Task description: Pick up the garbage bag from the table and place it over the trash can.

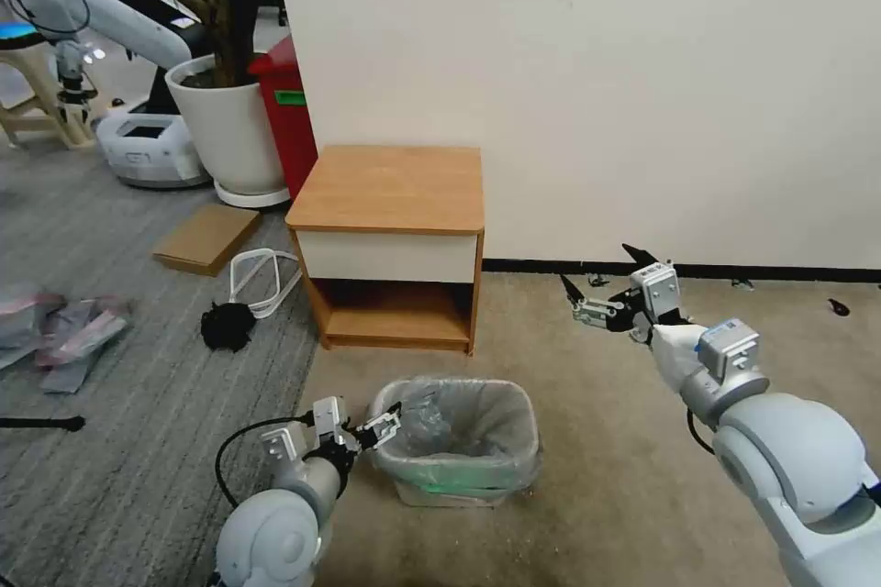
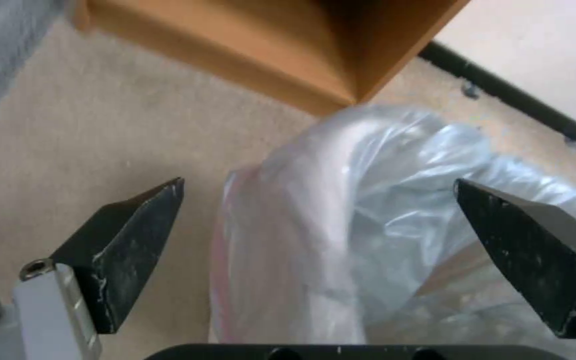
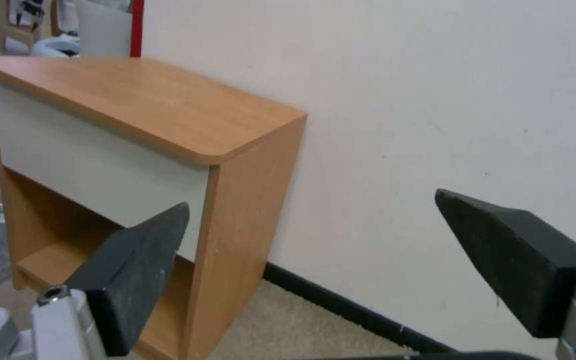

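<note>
Garbage bag (image 1: 477,417) already lines the trash can (image 1: 456,482), bottom centre. Left gripper (image 1: 385,428), spread, straddles its left rim; a gentle downward tuck should seat it. Right gripper (image 1: 601,280) hangs spread, centre right.

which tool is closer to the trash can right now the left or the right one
Left. The left tool hangs open at the rim of the trash can, by the garbage bag lining it. The right tool is open, off toward the wall.

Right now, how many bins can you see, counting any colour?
2. The cream trash can, lined with the garbage bag, stands on the beige floor before the table. A red bin stands between the white plant pot and the wall, partly hidden.
</note>
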{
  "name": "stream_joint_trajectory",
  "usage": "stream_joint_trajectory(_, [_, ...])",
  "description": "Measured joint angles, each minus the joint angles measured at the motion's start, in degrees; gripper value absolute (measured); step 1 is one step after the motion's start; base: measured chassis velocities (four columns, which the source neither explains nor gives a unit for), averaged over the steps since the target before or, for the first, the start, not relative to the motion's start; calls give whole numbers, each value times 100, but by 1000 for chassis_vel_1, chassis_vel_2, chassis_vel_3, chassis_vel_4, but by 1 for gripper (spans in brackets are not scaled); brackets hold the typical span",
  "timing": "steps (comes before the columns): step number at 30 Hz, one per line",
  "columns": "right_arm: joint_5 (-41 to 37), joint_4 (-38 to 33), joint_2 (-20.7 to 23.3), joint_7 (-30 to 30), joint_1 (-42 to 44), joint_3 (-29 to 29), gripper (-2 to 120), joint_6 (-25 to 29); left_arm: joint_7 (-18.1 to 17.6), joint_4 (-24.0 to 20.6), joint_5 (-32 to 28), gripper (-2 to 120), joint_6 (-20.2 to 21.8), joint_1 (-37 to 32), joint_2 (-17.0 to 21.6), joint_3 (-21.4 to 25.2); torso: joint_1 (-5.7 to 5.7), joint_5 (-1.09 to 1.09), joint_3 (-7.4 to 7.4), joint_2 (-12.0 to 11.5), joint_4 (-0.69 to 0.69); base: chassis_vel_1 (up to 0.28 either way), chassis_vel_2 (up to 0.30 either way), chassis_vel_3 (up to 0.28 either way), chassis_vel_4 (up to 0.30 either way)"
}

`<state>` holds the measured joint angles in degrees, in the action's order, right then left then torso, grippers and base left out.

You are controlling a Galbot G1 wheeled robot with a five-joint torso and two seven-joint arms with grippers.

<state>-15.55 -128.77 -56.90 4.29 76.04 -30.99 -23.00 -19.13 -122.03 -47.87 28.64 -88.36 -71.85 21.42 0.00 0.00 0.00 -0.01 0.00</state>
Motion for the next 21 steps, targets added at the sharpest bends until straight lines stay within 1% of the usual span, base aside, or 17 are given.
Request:
stream_joint_trajectory(1, [-89,0,-6,-9,-5,-33,95,26,171,-79,204,100,-89,-66,26,60,0,0,0,0,1,0,0,0,0])
stream_joint_trajectory(2, [-89,0,-6,-9,-5,-33,95,26,171,-79,204,100,-89,-66,26,60,0,0,0,0,1,0,0,0,0])
stream_joint_trajectory(3, [-269,4,-8,-11,-7,-89,96,135,446,-204,479,100,-227,-151,57,165,0,0,0,0,1,0,0,0,0])
stream_joint_trajectory(5, [-597,27,-17,-3,14,-193,97,376,787,-411,829,100,-492,-261,87,337,0,0,0,0,1,0,0,0,0])
stream_joint_trajectory(6, [-597,27,-17,-3,14,-193,97,376,787,-411,829,100,-492,-261,87,337,0,0,0,0,1,0,0,0,0])
stream_joint_trajectory(8, [-917,59,-59,35,104,-350,101,720,1121,-600,1273,100,-906,-359,88,557,0,0,0,0,1,0,0,0,0])
stream_joint_trajectory(10, [-1011,109,-138,56,227,-485,103,1075,1416,-703,1732,100,-1395,-463,72,786,0,0,0,0,0,0,0,0,0])
stream_joint_trajectory(11, [-1011,109,-138,56,227,-485,103,1075,1416,-703,1732,100,-1395,-463,72,786,0,0,0,0,0,0,0,0,0])
stream_joint_trajectory(12, [-1062,140,-203,44,332,-558,105,1349,1626,-764,2057,100,-1699,-542,54,969,0,0,0,0,0,0,0,0,0])
stream_joint_trajectory(13, [-1111,153,-262,28,425,-607,105,1567,1764,-815,2373,100,-2049,-631,29,1140,0,0,0,0,0,0,0,0,0])
stream_joint_trajectory(14, [-1119,158,-329,22,522,-655,105,1759,1839,-852,2580,100,-2250,-706,-7,1273,0,0,0,0,1,0,0,0,0])
stream_joint_trajectory(15, [-1119,158,-329,22,522,-655,105,1759,1839,-852,2580,100,-2250,-706,-7,1273,0,0,0,0,1,0,0,0,0])
stream_joint_trajectory(17, [-985,178,-527,22,729,-754,105,2178,1914,-950,3044,100,-2689,-917,-166,1590,0,0,0,0,0,0,0,0,0])
stream_joint_trajectory(19, [-758,217,-713,18,858,-816,103,2527,1922,-985,3362,100,-2964,-1067,-326,1766,0,0,0,1,0,0,0,0,0])
stream_joint_trajectory(20, [-758,217,-713,18,858,-816,103,2527,1922,-985,3362,100,-2964,-1067,-326,1766,0,0,0,1,0,0,0,0,0])
stream_joint_trajectory(21, [-553,264,-829,17,934,-831,102,2789,1922,-987,3528,100,-3126,-1155,-445,1834,0,0,0,0,1,0,0,0,0])
